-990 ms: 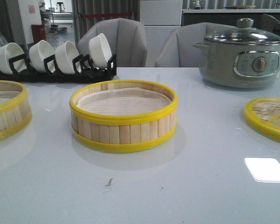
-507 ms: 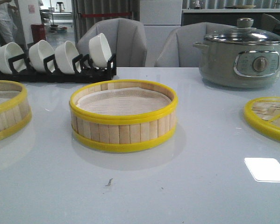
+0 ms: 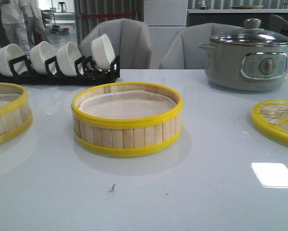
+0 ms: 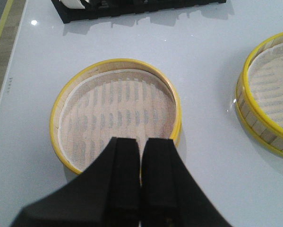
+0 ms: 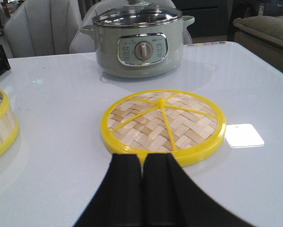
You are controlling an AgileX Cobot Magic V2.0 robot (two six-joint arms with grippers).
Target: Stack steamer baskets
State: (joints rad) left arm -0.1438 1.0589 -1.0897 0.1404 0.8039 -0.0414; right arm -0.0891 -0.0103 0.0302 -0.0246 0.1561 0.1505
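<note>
One steamer basket [image 3: 127, 120] with yellow rims and a white liner stands mid-table; it also shows in the left wrist view [image 4: 269, 94] and in the right wrist view [image 5: 0, 124]. A second basket [image 3: 6, 118] stands at the left edge and fills the left wrist view [image 4: 115, 111]. The woven lid [image 3: 278, 120] lies flat at the right, also seen in the right wrist view [image 5: 162, 124]. My left gripper [image 4: 141, 142] is shut and empty above the second basket's near rim. My right gripper [image 5: 142, 158] is shut and empty, just short of the lid's near rim.
A grey-green electric pot [image 3: 249, 55] with a glass lid stands at the back right. A black rack [image 3: 55, 74] of white bowls stands at the back left. Two grey chairs sit behind the table. A person stands far back on the left.
A person in the far background at the left has come further into view. The baskets, lid and grippers have not visibly moved.
</note>
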